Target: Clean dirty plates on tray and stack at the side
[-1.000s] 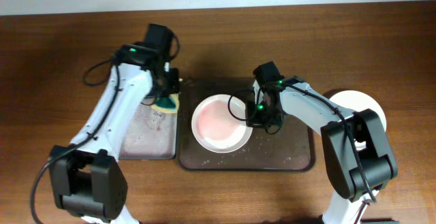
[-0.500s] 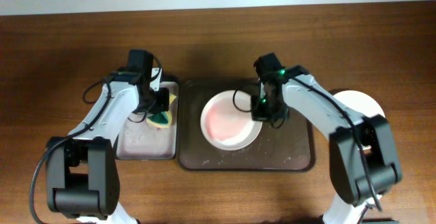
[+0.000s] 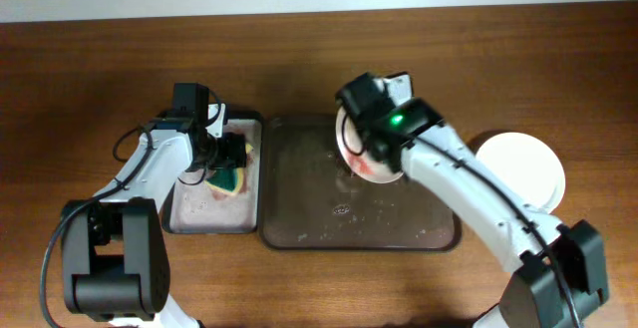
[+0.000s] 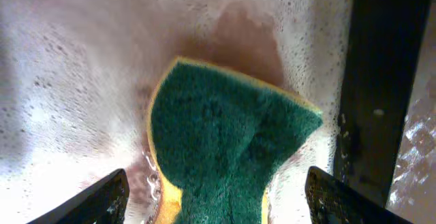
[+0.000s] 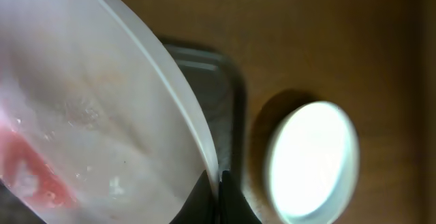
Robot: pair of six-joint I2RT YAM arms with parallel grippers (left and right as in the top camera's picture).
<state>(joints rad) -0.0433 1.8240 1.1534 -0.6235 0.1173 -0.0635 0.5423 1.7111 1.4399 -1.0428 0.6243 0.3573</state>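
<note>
Brown wood-grain tabletop point(image 3: 449, 49). At the tray's point(image 3: 309, 198) 9 o'clock, the left gripper point(image 3: 230, 156) hangs over a black basin point(image 3: 199, 210), its fingers apart on either side of a green-yellow sponge point(image 4: 225, 142). At the tray's 12 o'clock edge, the right gripper point(image 5: 219, 197) is clamped on the rim of a tilted, red-smeared plate point(image 3: 371, 164). A white plate point(image 3: 518, 168) lies on the tabletop at the tray's 3 o'clock.

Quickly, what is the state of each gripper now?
The left gripper is open above the sponge, holding nothing.
The right gripper is shut on the plate at its rim.
</note>
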